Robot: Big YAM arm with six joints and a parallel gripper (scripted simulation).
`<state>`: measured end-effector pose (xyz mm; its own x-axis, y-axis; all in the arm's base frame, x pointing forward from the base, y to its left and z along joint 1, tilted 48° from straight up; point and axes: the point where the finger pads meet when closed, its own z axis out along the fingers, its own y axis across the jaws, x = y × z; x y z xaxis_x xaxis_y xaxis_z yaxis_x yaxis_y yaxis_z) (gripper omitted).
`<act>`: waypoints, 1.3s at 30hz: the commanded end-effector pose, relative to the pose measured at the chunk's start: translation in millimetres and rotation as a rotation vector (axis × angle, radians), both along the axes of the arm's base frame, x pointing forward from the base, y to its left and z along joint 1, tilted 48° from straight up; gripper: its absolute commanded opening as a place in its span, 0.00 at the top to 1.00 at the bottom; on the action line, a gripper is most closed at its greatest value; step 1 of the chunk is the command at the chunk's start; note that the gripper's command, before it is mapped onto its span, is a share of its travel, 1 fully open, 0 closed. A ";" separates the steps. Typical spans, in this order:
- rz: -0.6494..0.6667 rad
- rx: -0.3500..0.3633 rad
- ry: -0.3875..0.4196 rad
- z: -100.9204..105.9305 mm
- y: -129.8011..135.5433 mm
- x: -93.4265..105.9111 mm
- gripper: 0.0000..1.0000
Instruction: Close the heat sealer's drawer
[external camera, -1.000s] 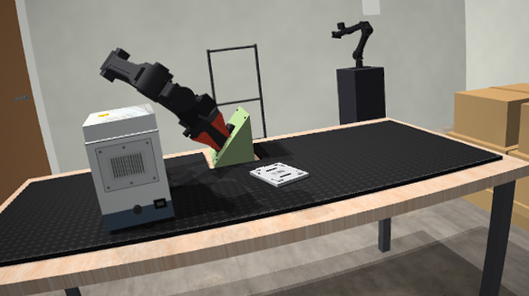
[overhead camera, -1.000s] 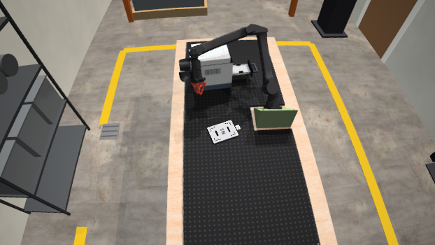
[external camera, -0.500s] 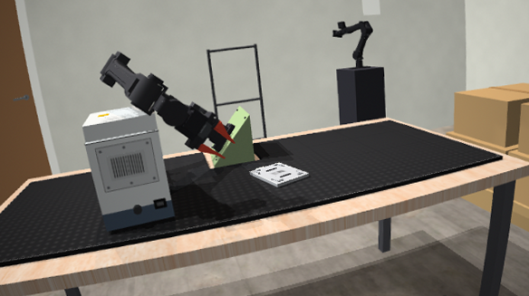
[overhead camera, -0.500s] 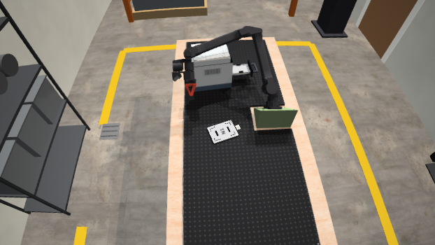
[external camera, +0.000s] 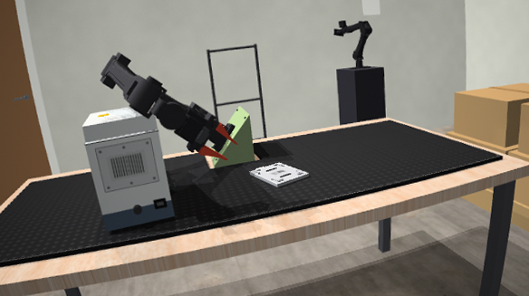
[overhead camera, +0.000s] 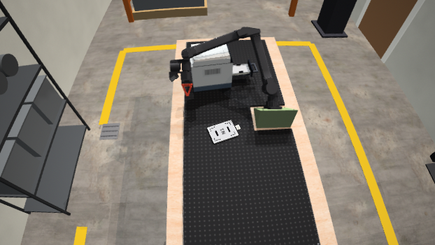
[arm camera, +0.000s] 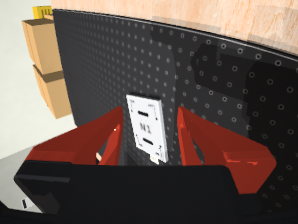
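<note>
The heat sealer (overhead camera: 212, 78) (external camera: 91, 151) stands upright at the far end of the table. Its drawer (overhead camera: 240, 73) sticks out to the right in the top view, with its dark handle (overhead camera: 254, 68) at the outer end. Something white lies in the drawer; I cannot make out the sheet or the sealing frame. The status light is not visible. My gripper (overhead camera: 187, 94) (external camera: 232, 152) (arm camera: 150, 113) is partly open and empty, with red fingers. In the top view it appears at the sealer's left side, away from the drawer.
A white plate (overhead camera: 223, 132) (external camera: 279, 174) (arm camera: 158, 125) marked N1, with a small tab, lies on the black mat (overhead camera: 241, 182) (external camera: 368, 153). A green wedge (overhead camera: 275, 119) (external camera: 242, 137) stands near the arm's base. The arm reaches over the sealer's end of the table.
</note>
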<state>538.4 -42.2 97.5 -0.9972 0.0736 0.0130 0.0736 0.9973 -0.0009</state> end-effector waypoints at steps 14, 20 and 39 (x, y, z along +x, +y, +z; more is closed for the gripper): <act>-0.006 -0.003 -0.072 27.4 1.5 21.3 0.55; -0.006 -0.003 -0.072 27.4 1.5 21.3 0.55; 0.069 0.013 -0.167 40.5 36.2 34.2 0.55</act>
